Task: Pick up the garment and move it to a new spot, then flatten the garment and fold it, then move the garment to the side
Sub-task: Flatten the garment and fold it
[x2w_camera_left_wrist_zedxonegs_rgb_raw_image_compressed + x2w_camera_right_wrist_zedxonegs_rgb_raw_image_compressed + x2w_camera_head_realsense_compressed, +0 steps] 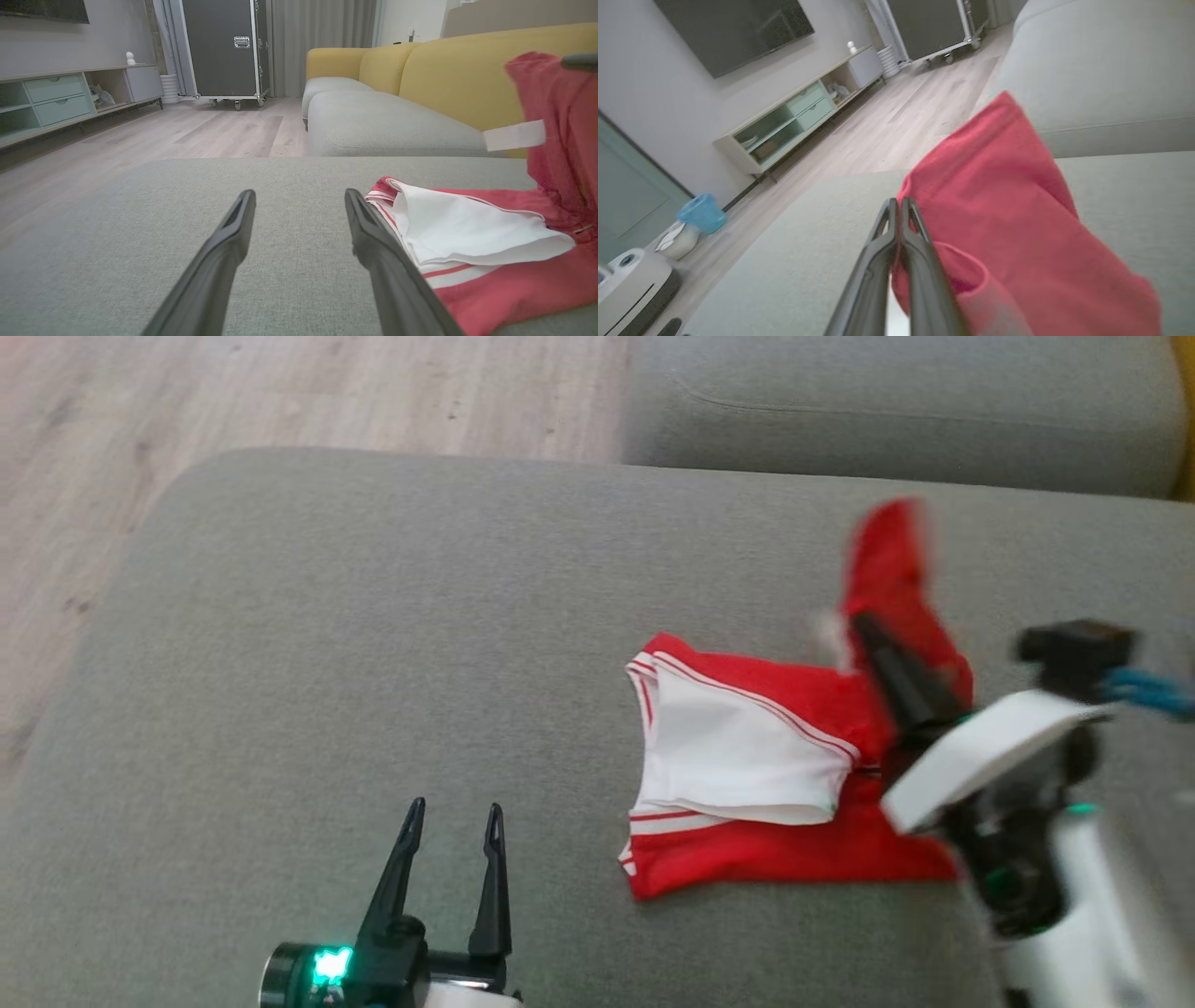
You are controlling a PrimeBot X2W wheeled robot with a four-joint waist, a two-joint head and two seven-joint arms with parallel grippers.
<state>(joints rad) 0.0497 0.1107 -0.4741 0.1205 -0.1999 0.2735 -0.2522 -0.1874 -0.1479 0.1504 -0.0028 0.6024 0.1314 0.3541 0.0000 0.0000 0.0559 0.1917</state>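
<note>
Garment (747, 756) on grey sofa cushion (373, 663), wood floor (280, 392) beyond

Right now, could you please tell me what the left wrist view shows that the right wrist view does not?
Left wrist view, not the right: the open left gripper, the garment's white lining, the yellow sofa back. Right wrist view, not the left: a blue bin. Both: the red garment, the grey cushion, the pale green shelf unit.

No legible text anywhere; white tag (514, 134) on garment (514, 291) unreadable.
</note>
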